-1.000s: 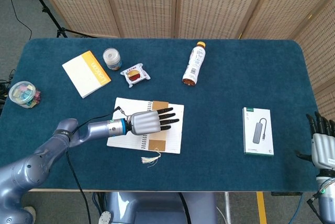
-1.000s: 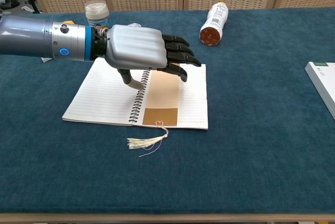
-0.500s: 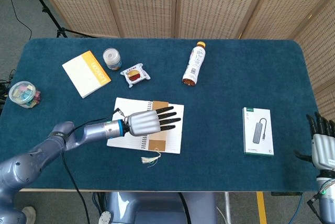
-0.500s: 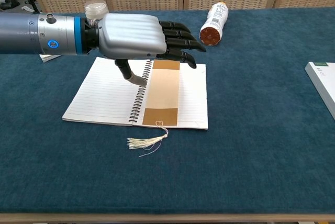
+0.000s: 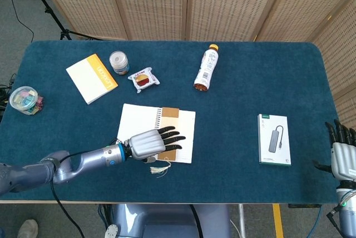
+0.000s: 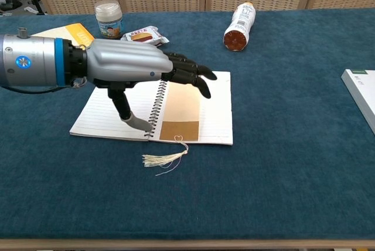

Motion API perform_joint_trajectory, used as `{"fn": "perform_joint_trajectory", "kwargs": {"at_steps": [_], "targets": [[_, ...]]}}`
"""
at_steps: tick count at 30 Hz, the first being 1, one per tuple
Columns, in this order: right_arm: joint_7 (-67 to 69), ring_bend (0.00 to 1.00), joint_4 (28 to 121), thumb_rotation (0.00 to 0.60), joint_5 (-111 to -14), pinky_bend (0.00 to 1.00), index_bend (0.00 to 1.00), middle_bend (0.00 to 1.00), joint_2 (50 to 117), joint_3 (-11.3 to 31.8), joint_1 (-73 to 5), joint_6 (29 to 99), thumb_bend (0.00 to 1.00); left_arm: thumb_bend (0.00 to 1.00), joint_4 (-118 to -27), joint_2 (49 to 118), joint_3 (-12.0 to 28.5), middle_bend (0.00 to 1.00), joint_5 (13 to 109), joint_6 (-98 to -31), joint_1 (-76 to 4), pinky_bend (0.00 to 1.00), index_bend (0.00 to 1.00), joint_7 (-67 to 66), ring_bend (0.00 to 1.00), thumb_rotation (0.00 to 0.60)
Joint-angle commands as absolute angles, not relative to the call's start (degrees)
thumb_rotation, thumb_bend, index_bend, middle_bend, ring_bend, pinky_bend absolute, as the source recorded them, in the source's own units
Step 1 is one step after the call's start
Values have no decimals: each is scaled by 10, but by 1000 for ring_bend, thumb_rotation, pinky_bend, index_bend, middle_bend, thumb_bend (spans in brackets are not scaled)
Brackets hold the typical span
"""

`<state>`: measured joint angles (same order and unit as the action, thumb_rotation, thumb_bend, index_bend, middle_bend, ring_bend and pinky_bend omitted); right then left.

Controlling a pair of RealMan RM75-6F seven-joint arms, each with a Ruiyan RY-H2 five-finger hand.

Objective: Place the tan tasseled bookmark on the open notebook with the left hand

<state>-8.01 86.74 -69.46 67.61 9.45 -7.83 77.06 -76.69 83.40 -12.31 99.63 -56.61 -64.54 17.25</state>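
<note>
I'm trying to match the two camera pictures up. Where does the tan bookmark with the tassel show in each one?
Head view: the tan tasseled bookmark lies below centre, on the open notebook, partly under the left hand.
Chest view: bookmark left of centre, beside the spiral binding.
Shared landmark: the tassel, lying on the blue cloth off the notebook's near edge.

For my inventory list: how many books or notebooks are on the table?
2: the open notebook near the front edge under the left hand, and a closed yellow book at the back left.
</note>
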Motion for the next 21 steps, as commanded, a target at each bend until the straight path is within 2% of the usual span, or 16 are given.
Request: {"fn": "perform_joint_trajectory", "kwargs": {"at_steps": [1, 14, 21], "targets": [[-80, 0, 867, 600, -694, 0, 0, 0, 676, 94, -79, 770, 28, 243, -838, 790, -127, 0, 961, -522, -633, 61, 165, 183, 0, 600], [-82, 0, 868, 600, -693, 0, 0, 0, 677, 93, -79, 769, 28, 244, -864, 778, -139, 0, 970, -489, -619, 63, 165, 191, 12, 600], [-81, 0, 868, 600, -691, 0, 0, 0, 676, 94, -79, 769, 28, 244, -852, 780, -138, 0, 982, -483, -610, 63, 165, 147, 14, 600]]}}
